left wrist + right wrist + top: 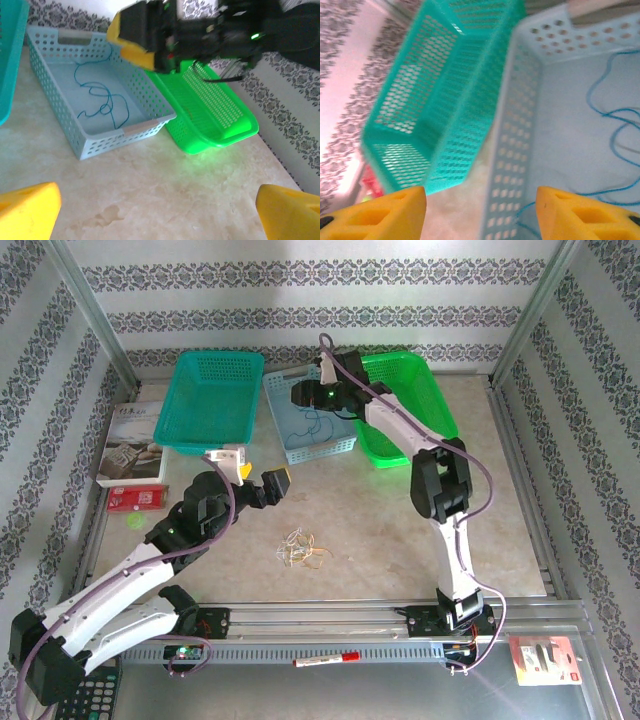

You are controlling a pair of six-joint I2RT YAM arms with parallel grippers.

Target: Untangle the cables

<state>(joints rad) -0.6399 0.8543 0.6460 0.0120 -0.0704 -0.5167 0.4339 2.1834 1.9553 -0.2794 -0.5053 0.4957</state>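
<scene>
Left jaws and right jaws stand open, empty; left jaws should pinch one outer loop of nearby cables [303,547], lifting slowly.

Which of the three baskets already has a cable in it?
The light blue basket, between the teal basket and the green basket: a thin blue cable lies looped on its floor. The others show none.

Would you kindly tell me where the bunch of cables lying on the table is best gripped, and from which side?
I would pinch the yellow-orange loop at the right edge, in the top view, of the bunch of cables, coming straight down: the bunch lies flat on the table, and that loop seems clear of the tangle. The open left hand is nearest.
</scene>
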